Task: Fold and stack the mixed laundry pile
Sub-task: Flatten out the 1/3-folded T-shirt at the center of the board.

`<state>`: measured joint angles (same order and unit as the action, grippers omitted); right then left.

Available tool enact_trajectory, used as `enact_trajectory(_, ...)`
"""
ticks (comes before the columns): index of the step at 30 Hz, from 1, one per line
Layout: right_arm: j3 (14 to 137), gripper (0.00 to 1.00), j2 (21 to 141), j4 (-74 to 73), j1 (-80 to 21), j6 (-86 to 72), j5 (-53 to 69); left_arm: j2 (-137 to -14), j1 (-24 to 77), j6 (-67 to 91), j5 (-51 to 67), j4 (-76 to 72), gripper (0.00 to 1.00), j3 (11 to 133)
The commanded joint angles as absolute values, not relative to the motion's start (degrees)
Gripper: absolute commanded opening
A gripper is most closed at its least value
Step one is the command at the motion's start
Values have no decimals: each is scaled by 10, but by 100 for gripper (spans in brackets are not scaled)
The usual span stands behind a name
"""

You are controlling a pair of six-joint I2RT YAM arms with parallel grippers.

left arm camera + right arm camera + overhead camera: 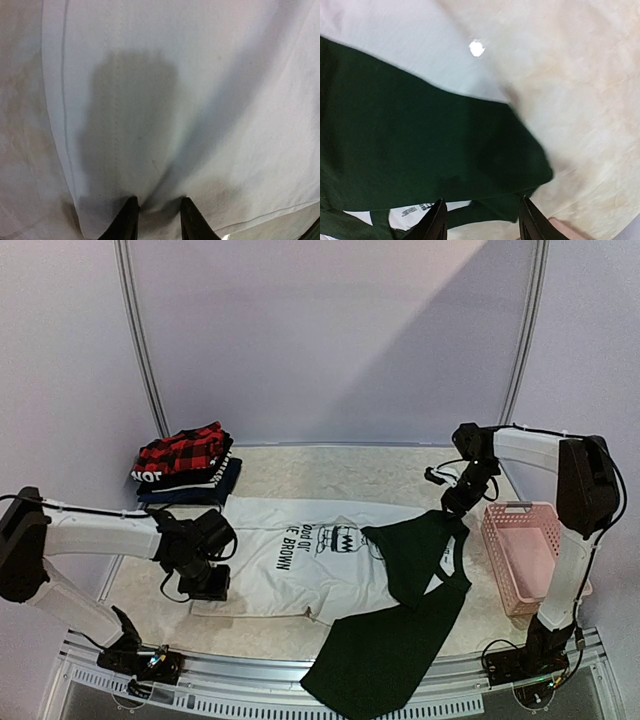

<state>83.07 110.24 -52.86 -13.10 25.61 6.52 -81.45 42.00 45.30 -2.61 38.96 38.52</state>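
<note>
A white printed tee [290,570] lies spread flat at the table's middle left. My left gripper [208,585] presses down near its front left hem. In the left wrist view the gripper [159,212] has its tips apart over the white tee [200,100]. The tee's dark green sleeves lie at its right side, and one hangs over the front edge. My right gripper [455,502] hovers open over the tee's far right corner. The right wrist view shows this gripper [482,215] with the green cloth [420,140] below and nothing between its fingers.
Folded clothes are stacked at the back left, a red-and-black plaid shirt [182,452] on top of navy and black pieces [190,490]. A pink slatted basket [525,555] stands at the right edge, close to the right arm. Bare beige tabletop [300,465] runs behind the tee.
</note>
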Motion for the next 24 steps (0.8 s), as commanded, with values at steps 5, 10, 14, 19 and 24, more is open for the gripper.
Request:
enact_trajectory(5,1013,51,1214,-599,-84,300,87,-691,489,546,-90,561,33,379)
enact_trajectory(10,1099,52,1294,-663,-70,320,107,-695,455,469,-173,645,52,523)
enact_trajectory(14,1131,52,1326,-702,-57,333,128,-715,393,402,-177,627,57,581)
enact_trajectory(19,1130,51,1343,-725,-45,350,147,-724,292,344,-131,559,58,592)
enact_trajectory(24,1130,48,1361,-739,-38,361,160,-754,253,315,-123,540,58,611)
